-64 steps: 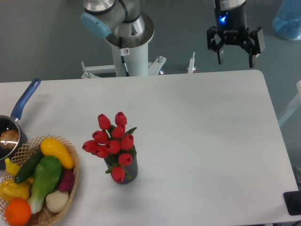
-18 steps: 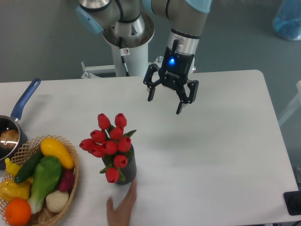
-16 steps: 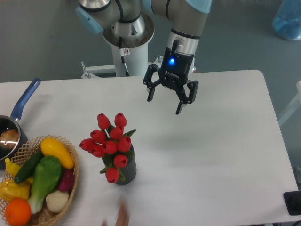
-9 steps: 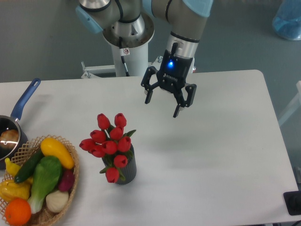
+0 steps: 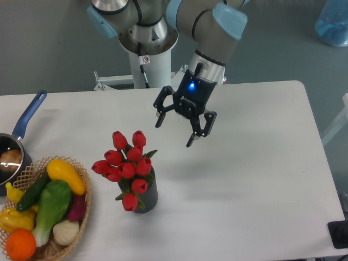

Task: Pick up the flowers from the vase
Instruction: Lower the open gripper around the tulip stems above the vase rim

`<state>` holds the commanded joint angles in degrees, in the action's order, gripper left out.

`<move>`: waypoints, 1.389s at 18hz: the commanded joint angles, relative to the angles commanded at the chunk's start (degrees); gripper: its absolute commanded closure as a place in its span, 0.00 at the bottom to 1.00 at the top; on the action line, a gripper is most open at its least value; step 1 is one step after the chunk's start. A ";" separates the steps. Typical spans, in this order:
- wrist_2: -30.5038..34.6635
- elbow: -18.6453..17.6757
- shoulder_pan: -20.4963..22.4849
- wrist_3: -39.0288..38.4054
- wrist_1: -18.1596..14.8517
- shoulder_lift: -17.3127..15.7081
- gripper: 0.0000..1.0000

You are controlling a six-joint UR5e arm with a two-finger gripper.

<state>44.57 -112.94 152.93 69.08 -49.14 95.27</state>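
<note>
A bunch of red closed tulips, the flowers [image 5: 126,165], stands in a short dark ribbed vase [image 5: 147,199] on the white table, left of centre. My gripper [image 5: 174,131] hangs open above the table, up and to the right of the flowers and apart from them. Nothing is between its fingers [image 5: 192,137].
A wicker basket [image 5: 81,182] with vegetables and fruit sits at the table's front left. A blue-handled saucepan [image 5: 24,124] is at the left edge behind it. The robot's base column [image 5: 149,62] stands behind the table's far edge.
The gripper has come from the far right toward the flowers, in the last half second shifting left and down. A hand seen near the vase a second ago is gone.
</note>
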 joint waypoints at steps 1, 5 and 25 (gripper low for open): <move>-0.62 0.00 0.09 0.00 0.18 0.00 0.00; -2.47 0.62 -0.09 -0.09 0.27 0.35 0.00; -2.47 3.51 -4.75 -0.35 3.87 5.27 0.00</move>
<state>42.10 -109.43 148.18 68.73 -45.26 100.54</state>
